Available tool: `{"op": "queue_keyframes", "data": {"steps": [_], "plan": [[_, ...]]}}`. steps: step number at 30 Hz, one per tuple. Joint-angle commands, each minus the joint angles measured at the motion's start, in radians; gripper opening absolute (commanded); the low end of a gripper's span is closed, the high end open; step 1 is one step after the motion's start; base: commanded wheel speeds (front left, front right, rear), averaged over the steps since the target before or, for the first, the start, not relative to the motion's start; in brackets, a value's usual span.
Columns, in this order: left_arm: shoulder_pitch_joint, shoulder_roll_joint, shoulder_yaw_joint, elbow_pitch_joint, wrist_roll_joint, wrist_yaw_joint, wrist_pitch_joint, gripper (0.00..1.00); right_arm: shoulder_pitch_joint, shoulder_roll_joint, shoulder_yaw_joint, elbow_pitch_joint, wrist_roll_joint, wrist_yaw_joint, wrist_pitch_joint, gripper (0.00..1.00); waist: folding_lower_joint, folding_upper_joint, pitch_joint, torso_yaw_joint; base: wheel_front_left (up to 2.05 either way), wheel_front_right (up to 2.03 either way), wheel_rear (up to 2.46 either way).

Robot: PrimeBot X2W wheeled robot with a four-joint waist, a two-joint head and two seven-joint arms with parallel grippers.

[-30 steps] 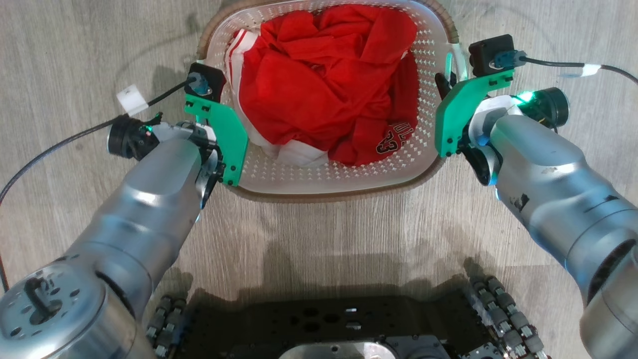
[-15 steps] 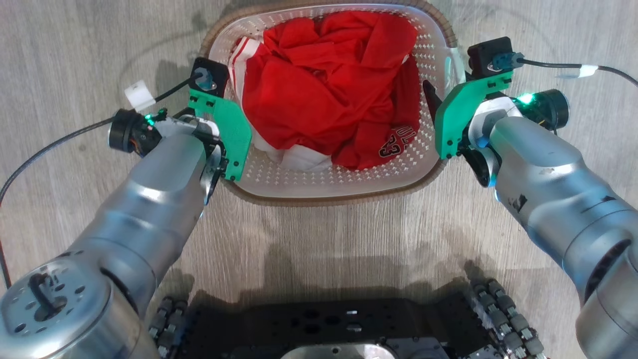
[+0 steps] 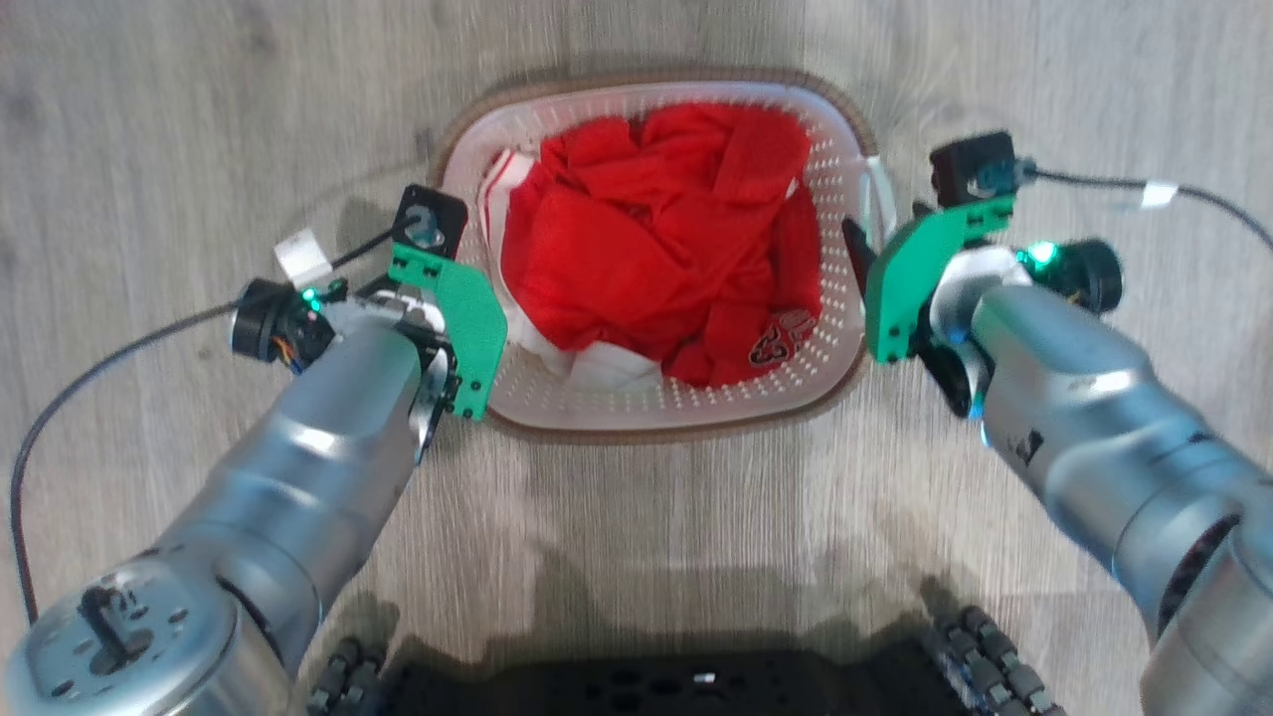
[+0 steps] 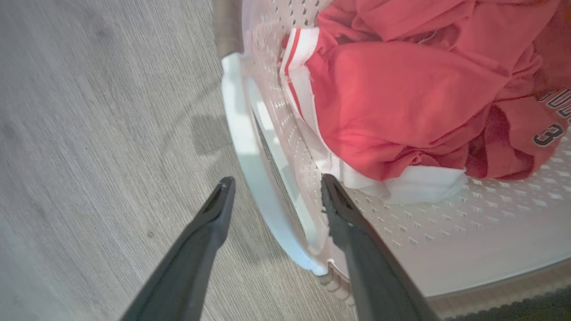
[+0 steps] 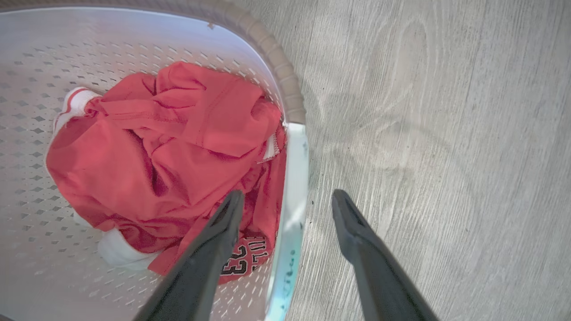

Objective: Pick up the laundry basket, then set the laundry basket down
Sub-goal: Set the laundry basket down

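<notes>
The red jersey (image 5: 169,147) in the laundry basket (image 5: 134,35) carries the one print I can read: a black-and-white number (image 5: 235,266) "23" beneath the partial letters "ILL", near the basket's right edge

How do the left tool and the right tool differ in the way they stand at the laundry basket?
The left tool straddles the left handle of the laundry basket; the right tool straddles the right handle. The left tool's inner finger lies over perforated wall, while the right tool's inner finger lies over the red jersey. Both tools are open, with one finger inside the basket and one over the floor.
</notes>
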Motion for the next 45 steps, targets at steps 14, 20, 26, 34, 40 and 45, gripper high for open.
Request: {"op": "queue_keyframes", "data": {"steps": [14, 20, 26, 34, 40, 45], "plan": [[0.198, 0.014, 0.055, 0.011, -0.062, 0.025, -0.239, 1.00, 0.251, 0.027, -0.058, -0.079, 0.070, 0.007, -0.108, 1.00, 0.0000, 0.0000, -0.486, -0.023, 0.00, 0.00, 0.00], [0.233, 0.017, 0.117, -0.028, -0.073, 0.030, -0.313, 1.00, 0.290, -0.009, -0.258, -0.168, -0.072, 0.007, -0.110, 1.00, 0.0000, 0.0000, -0.640, -0.031, 0.00, 0.00, 0.00], [0.316, 0.117, 0.335, -0.338, 0.100, 0.149, -0.315, 1.00, 0.435, -0.030, -0.596, -0.353, -0.355, 0.007, -0.110, 1.00, 0.0000, 0.0000, -0.753, -0.038, 0.00, 0.00, 0.00], [0.634, 0.145, 0.726, -0.858, 0.453, 0.223, -0.315, 1.00, 0.682, 0.014, -0.925, -0.698, -0.716, 0.007, -0.110, 1.00, 0.0000, 0.0000, -0.812, -0.027, 0.00, 0.00, 0.00], [0.799, 0.078, 0.939, -1.066, 0.648, 0.162, -0.315, 1.00, 0.823, 0.045, -1.005, -0.905, -0.898, 0.007, -0.110, 1.00, 0.0000, 0.0000, -0.811, -0.010, 0.00, 0.00, 0.00], [0.892, 0.031, 1.036, -1.130, 0.730, 0.115, -0.315, 1.00, 0.906, 0.062, -1.044, -1.007, -0.954, 0.007, -0.111, 1.00, 0.0000, 0.0000, -0.819, 0.004, 0.00, 0.00, 0.00]]}}
